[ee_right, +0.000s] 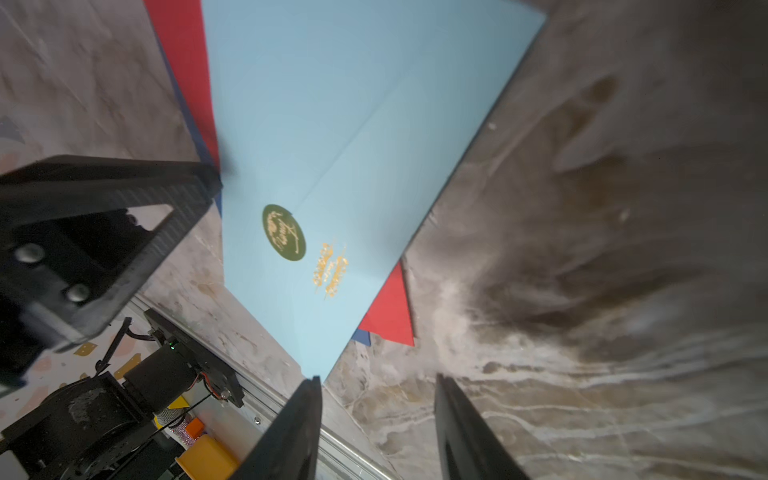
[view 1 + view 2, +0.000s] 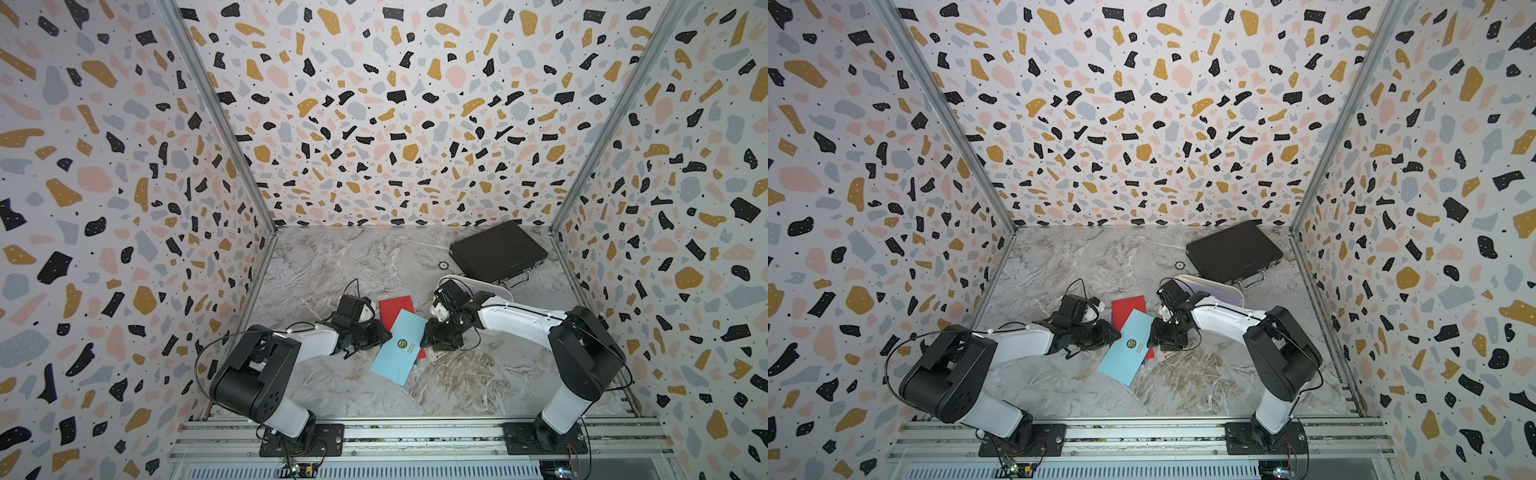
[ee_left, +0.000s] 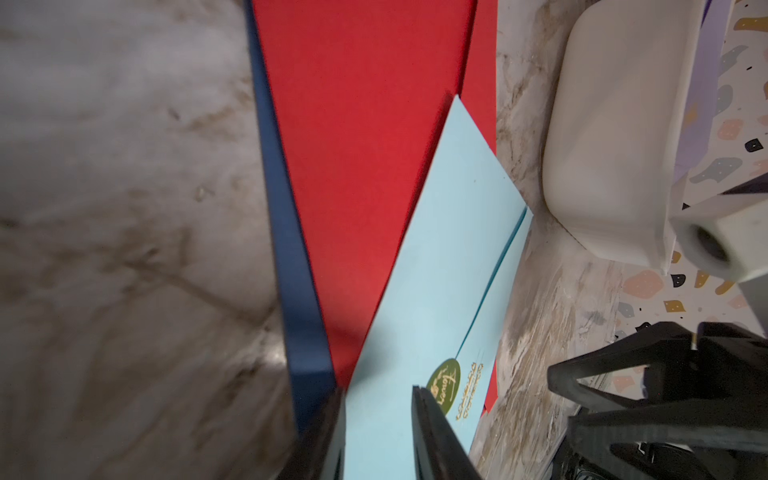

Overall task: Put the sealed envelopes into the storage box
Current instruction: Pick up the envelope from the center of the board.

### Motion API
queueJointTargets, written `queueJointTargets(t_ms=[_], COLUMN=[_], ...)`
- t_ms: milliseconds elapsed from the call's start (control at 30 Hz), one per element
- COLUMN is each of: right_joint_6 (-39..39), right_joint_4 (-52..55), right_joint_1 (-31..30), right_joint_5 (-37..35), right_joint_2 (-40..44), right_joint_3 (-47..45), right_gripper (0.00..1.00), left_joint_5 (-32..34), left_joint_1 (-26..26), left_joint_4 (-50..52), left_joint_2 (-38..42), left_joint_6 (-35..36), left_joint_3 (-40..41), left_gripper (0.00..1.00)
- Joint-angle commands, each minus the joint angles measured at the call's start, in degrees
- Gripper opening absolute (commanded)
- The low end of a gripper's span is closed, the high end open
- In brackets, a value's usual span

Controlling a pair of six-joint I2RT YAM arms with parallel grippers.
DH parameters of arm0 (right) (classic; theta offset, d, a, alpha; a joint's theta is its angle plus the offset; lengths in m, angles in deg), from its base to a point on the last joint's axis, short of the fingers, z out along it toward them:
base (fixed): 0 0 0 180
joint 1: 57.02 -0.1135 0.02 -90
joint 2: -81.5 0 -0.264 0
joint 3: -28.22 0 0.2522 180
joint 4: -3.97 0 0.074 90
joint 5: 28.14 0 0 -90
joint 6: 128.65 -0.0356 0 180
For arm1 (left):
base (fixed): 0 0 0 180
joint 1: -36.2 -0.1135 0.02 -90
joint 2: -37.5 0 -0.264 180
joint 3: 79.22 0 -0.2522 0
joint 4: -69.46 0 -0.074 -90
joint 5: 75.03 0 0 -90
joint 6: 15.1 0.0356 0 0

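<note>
Left jaws part open at light blue envelope (image 2: 397, 357) edge, I think, not gripping; it lies across red envelope (image 2: 395, 305). Right jaws half open at its corner, empty, likely for moving it toward storage box (image 3: 602, 145) behind.

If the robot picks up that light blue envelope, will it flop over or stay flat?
Probably stays fairly flat: the light blue envelope looks straight-edged, unbent, though lying partly across the red envelope. Likely very light, being thin paper. It may slide easily on the smooth marble-look table.
</note>
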Motion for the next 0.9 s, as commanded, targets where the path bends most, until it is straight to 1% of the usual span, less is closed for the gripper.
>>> queueJointTargets(t_ms=[0, 167, 433, 567, 867], right_joint_6=[-2.6, -2.9, -4.4, -5.1, -2.5], right_joint_4=[-4.0, -4.9, -7.8, -9.0, -5.1], right_joint_1=[-0.8, -0.9, -0.9, -0.9, -0.9], right_joint_5=[-2.5, -6.5, -5.1, -4.4, -4.7], right_joint_2=[-1.2, -2.9, -7.6, -7.8, -6.4], right_joint_3=[0.4, 0.5, 1.5, 2.4, 7.6], right_gripper=[0.49, 0.49, 0.5, 0.5, 0.5], left_joint_5=[1.9, 1.9, 1.7, 1.7, 1.6], left_joint_1=[0.2, 0.3, 0.3, 0.2, 0.2], left_joint_4=[3.4, 3.4, 3.4, 3.4, 3.4], left_joint_2=[-1.9, -1.5, -1.7, -1.8, -2.0], left_joint_6=[0.1, 0.1, 0.0, 0.0, 0.1], left_joint_3=[1.9, 2.1, 2.0, 2.0, 1.9], left_gripper=[0.32, 0.32, 0.32, 0.32, 0.32])
